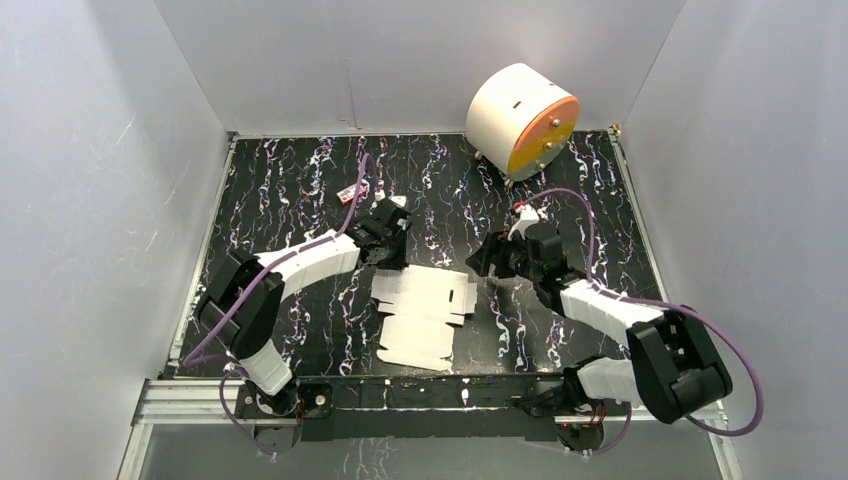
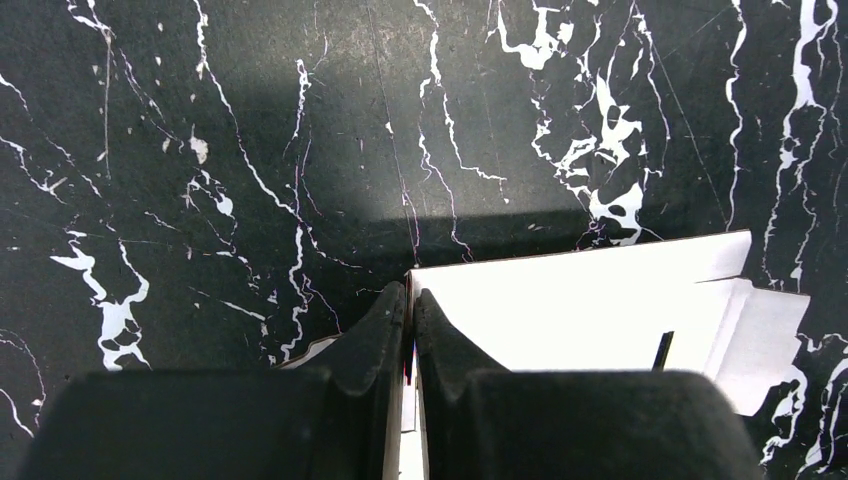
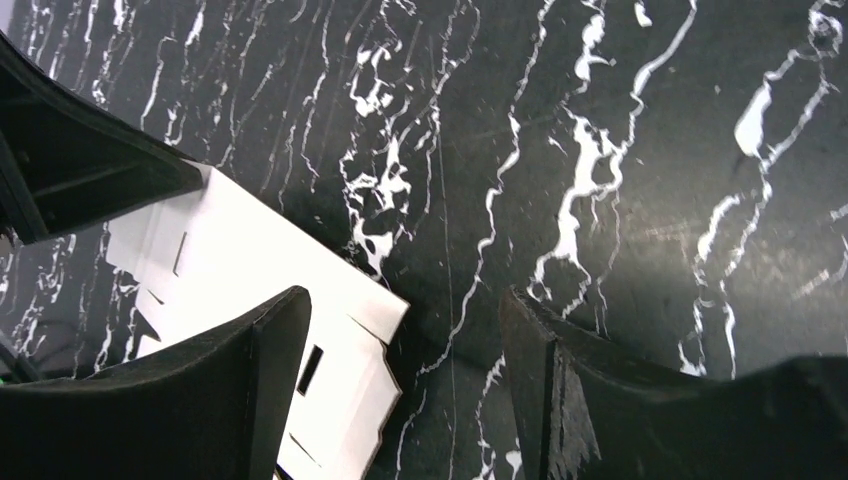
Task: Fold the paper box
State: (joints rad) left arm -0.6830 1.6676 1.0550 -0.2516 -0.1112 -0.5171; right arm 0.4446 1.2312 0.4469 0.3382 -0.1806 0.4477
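Note:
The paper box (image 1: 425, 315) is a flat white die-cut sheet with tabs and slots, lying on the black marbled table between the arms. My left gripper (image 1: 386, 258) is at the sheet's far left corner. In the left wrist view its jaws (image 2: 410, 295) are pressed together, with the sheet's left edge (image 2: 580, 310) running into the gap. My right gripper (image 1: 482, 262) is open and low over the table at the sheet's far right corner. In the right wrist view (image 3: 405, 300) one finger (image 3: 250, 370) overlaps the sheet (image 3: 240, 260) and the other is over bare table.
A big white cylinder with an orange face (image 1: 520, 120) stands at the back right. A tiny red item (image 1: 352, 193) lies behind the left gripper. White walls enclose the table on three sides. The left gripper's body (image 3: 70, 160) shows in the right wrist view.

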